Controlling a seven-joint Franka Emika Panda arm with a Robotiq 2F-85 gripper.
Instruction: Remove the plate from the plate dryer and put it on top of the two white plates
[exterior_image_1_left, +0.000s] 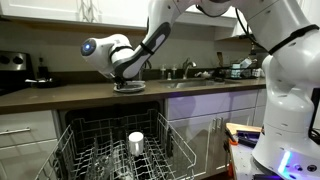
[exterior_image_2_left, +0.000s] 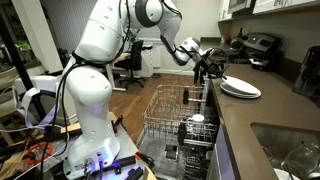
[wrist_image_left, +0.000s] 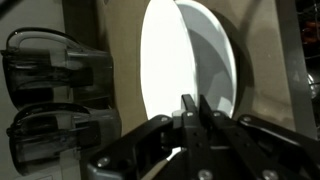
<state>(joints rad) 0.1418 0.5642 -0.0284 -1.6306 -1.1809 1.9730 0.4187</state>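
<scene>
The plate (wrist_image_left: 165, 55) fills the wrist view, glossy white, held over the two white plates (wrist_image_left: 220, 60), whose rim shows behind it. My gripper (wrist_image_left: 190, 100) is shut on the plate's near rim. In both exterior views the gripper (exterior_image_1_left: 128, 80) (exterior_image_2_left: 214, 74) is over the counter at the plate stack (exterior_image_1_left: 129, 88) (exterior_image_2_left: 241, 89). The plate dryer (exterior_image_1_left: 90, 150) (exterior_image_2_left: 170, 115) stands pulled out below the counter, with a small white cup (exterior_image_1_left: 136, 143) (exterior_image_2_left: 197, 120) in it.
A clear pitcher (wrist_image_left: 45, 70) stands on the counter beside the plates. A sink (exterior_image_2_left: 290, 150) is set into the counter, with a faucet (exterior_image_1_left: 188, 68) and cluttered items further along. The robot base (exterior_image_2_left: 85, 120) sits on a stand by the rack.
</scene>
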